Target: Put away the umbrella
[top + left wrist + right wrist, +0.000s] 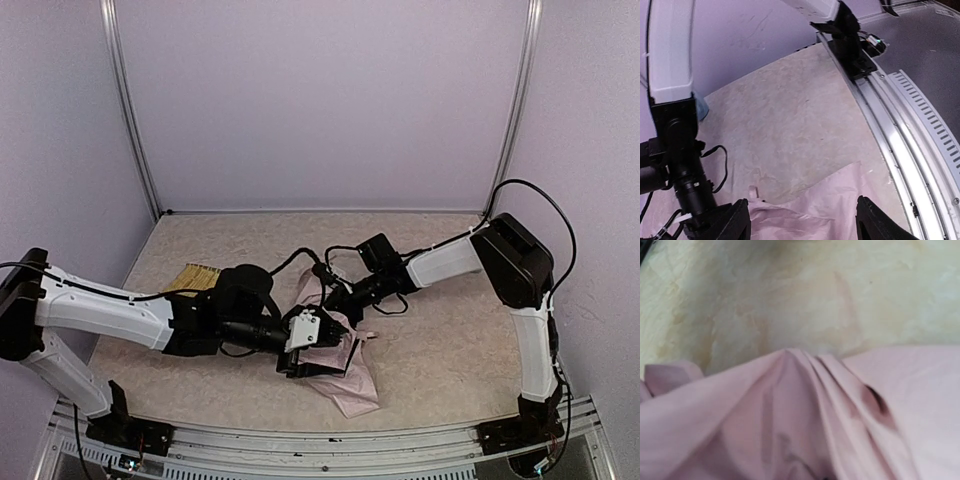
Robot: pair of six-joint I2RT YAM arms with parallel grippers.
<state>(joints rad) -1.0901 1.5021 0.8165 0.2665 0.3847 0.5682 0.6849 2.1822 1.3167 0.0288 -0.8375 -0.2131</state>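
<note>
Not yet stowed, the pale pink thin-fabric compact umbrella [345, 378] lies loose under the parted left end effector [802, 220]; right end effector [335, 297] unreadable, low at the umbrella.

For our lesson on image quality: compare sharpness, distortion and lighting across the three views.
Top external: sharp, evenly lit, no glare. Left wrist: blurred by motion and wide-angle, so the straight rail looks bowed. Right wrist: very close to the umbrella, its pink fabric soft and out of focus, the table behind blurred too.

Pale pink umbrella [348, 385] on mottled beige table [440, 340]; yellow, seemingly woven tray [194, 277].
</note>
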